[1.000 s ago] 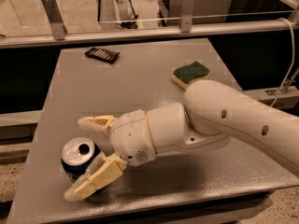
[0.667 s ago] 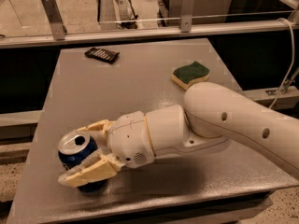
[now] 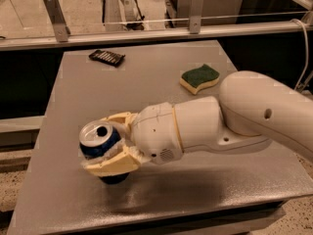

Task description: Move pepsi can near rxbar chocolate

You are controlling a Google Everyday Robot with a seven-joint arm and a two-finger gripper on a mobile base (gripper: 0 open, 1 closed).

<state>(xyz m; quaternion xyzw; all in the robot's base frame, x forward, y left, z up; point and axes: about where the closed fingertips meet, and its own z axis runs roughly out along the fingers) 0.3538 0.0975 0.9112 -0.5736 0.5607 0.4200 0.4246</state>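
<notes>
The pepsi can [image 3: 99, 142], dark blue with a silver top, is held in my gripper [image 3: 111, 146] near the table's front left. The can is tilted and looks lifted a little off the surface. The cream fingers [image 3: 108, 164] are closed around its sides, one in front and one behind. The rxbar chocolate [image 3: 106, 57], a flat black bar with pale markings, lies at the far left of the table, well away from the can. My white arm [image 3: 234, 116] reaches in from the right.
A green-topped yellow sponge [image 3: 200, 78] lies at the right middle of the grey table [image 3: 146, 87]. A metal rail with posts [image 3: 55, 16] runs behind the table's far edge. The table's front edge is close below the can.
The fingers have closed onto the pepsi can, which was standing between open fingers. The can has tilted and risen slightly, and moved a little right.
</notes>
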